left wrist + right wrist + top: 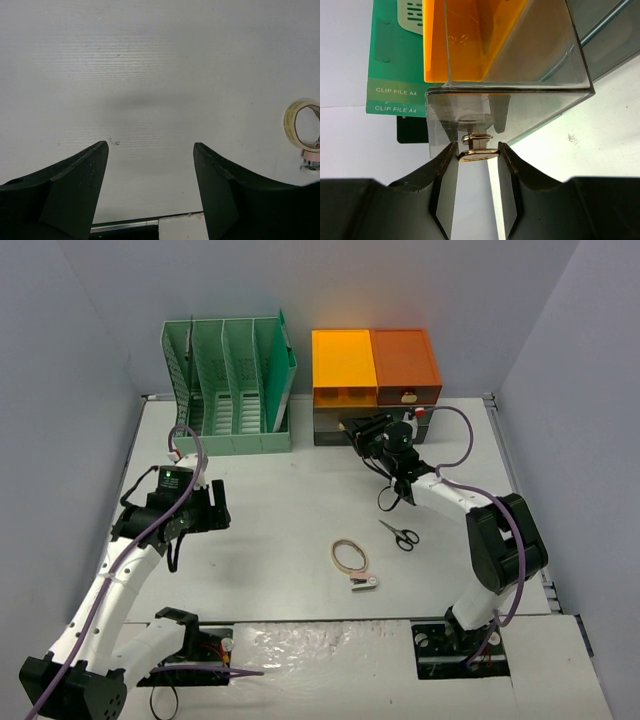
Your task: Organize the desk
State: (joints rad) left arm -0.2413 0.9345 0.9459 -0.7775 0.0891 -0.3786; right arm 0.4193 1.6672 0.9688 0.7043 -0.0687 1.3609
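Note:
The off-white desk (280, 505) holds a drawer unit (375, 365) at the back, with orange upper drawers and a dark grey lower part. My right gripper (357, 430) reaches its front. In the right wrist view this gripper (477, 146) is shut on the small gold knob (479, 155) of the clear grey lower drawer (520, 70); an orange drawer (470, 40) sits above it. My left gripper (215, 508) hovers over the left of the desk. Its jaws stand open and empty (150, 145) above bare desk (150, 65).
A mint-green file rack (230, 385) stands at the back left, also seen as a green file rack (395, 65) beside the drawers. A tape roll (348, 555), black scissors (400, 534) and a small white-and-pink item (363, 583) lie mid-desk. The tape roll (300, 125) shows right of the left fingers.

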